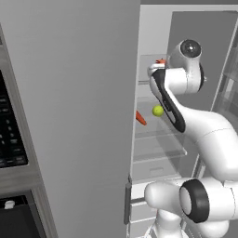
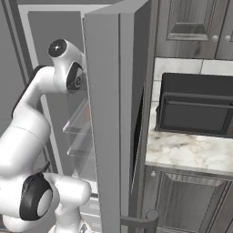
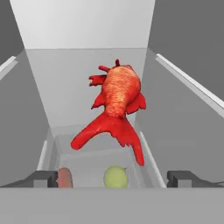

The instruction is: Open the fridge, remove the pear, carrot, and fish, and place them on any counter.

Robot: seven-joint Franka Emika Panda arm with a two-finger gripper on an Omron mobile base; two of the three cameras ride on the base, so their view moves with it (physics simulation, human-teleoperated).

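Fridge (image 1: 83, 93) open; fish (image 3: 117, 103) on a clear shelf at 12 o'clock of my pincer (image 3: 113, 178), jaws spread wide, empty. Pear (image 3: 116, 177) at 6 o'clock, carrot (image 3: 64, 177) at 7 o'clock. I should centre on the fish's body, advance, then close.

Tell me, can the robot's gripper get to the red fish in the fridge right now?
Probably yes. The fridge door is open, the gripper is open and points at the fish on its clear shelf, and nothing lies between them.
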